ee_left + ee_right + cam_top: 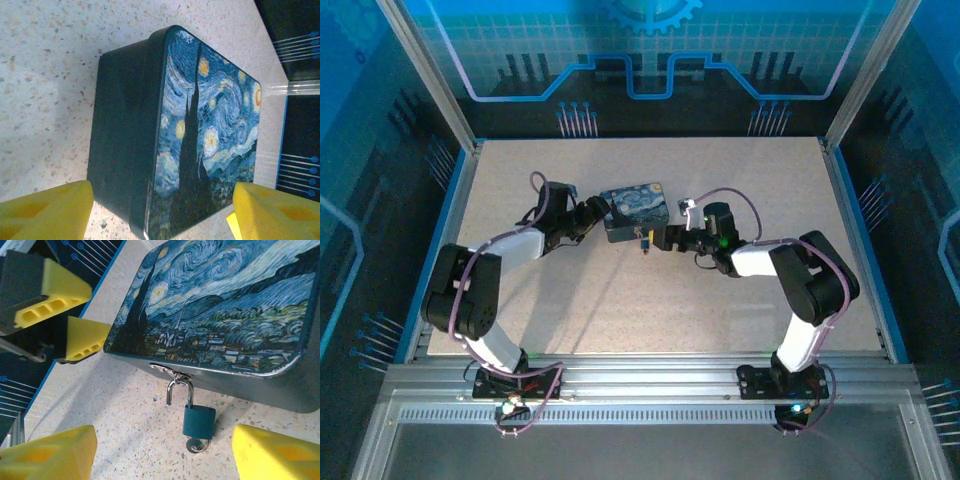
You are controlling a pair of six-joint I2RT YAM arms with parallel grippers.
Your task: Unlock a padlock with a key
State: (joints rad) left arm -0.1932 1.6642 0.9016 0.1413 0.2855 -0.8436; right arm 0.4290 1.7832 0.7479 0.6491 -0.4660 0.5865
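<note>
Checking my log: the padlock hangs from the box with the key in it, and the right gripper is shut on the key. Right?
No: the right gripper is open, its fingers apart and clear of the key, as the right wrist view shows. The padlock does hang from the box with the key in it.

Bright even light, soft shadows, pale glare on table [40, 75], edges perhaps blurred

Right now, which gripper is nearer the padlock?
Right. The right gripper faces the padlock, just short of it; the left gripper stands at the Starry Night box's end, farther off.
</note>
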